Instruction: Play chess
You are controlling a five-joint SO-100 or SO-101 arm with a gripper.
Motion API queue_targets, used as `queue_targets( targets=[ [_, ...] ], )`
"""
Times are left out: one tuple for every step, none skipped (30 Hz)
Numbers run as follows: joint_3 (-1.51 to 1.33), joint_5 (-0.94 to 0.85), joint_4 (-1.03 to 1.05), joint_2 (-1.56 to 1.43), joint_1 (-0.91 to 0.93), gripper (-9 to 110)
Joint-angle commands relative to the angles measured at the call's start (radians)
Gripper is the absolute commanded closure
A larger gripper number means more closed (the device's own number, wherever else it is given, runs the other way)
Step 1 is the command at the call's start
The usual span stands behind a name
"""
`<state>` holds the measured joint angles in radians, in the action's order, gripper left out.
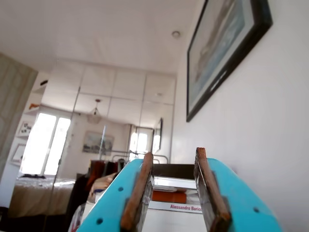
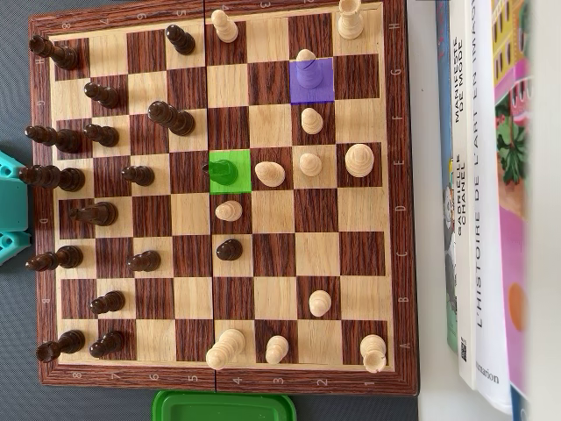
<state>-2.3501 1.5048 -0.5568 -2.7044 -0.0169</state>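
Observation:
In the wrist view my gripper (image 1: 174, 153) points up and away from the table, at a room wall and ceiling. Its two teal fingers (image 1: 137, 193) with brown pads stand apart and hold nothing. In the overhead view the wooden chessboard (image 2: 399, 193) lies flat, with dark pieces (image 2: 96, 213) mostly along its left side and light pieces (image 2: 309, 164) spread over the middle and right. One square is marked green (image 2: 238, 180) with a piece on it. Another is marked purple (image 2: 323, 86), also with a piece on it. Only a teal part of the arm (image 2: 9, 206) shows at the left edge.
Books (image 2: 482, 202) lie along the board's right side in the overhead view. A green lid or box (image 2: 223, 406) sits at the board's bottom edge. A book stack (image 1: 174, 195) shows between the fingers in the wrist view, and a framed picture (image 1: 222, 48) hangs on the wall.

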Motion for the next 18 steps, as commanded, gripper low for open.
queue_targets(
  targets=[
    [0.100, -0.006, 0.147, 0.072, 0.005, 88],
    [0.112, -0.006, 0.192, 0.094, 0.005, 88],
    [0.126, -0.006, 0.245, 0.112, 0.005, 88],
    [0.143, -0.006, 0.307, 0.127, 0.005, 88],
    [0.160, -0.006, 0.368, 0.141, 0.005, 88],
    [0.179, -0.006, 0.442, 0.158, 0.005, 88],
    [0.201, -0.006, 0.518, 0.172, 0.005, 88],
    [0.224, -0.006, 0.600, 0.184, 0.005, 88],
    [0.245, -0.006, 0.689, 0.199, 0.005, 88],
    [0.267, -0.003, 0.775, 0.218, 0.005, 88],
    [0.288, 0.002, 0.864, 0.238, 0.005, 88],
    [0.311, 0.005, 0.953, 0.259, 0.003, 88],
    [0.336, 0.005, 1.042, 0.279, 0.003, 88],
    [0.360, 0.005, 1.124, 0.301, 0.003, 88],
    [0.385, 0.005, 1.206, 0.319, 0.003, 88],
    [0.408, 0.006, 1.281, 0.341, 0.003, 88],
    [0.433, 0.006, 1.353, 0.360, 0.003, 88],
    [0.453, 0.006, 1.408, 0.377, 0.003, 88]
  ],
)
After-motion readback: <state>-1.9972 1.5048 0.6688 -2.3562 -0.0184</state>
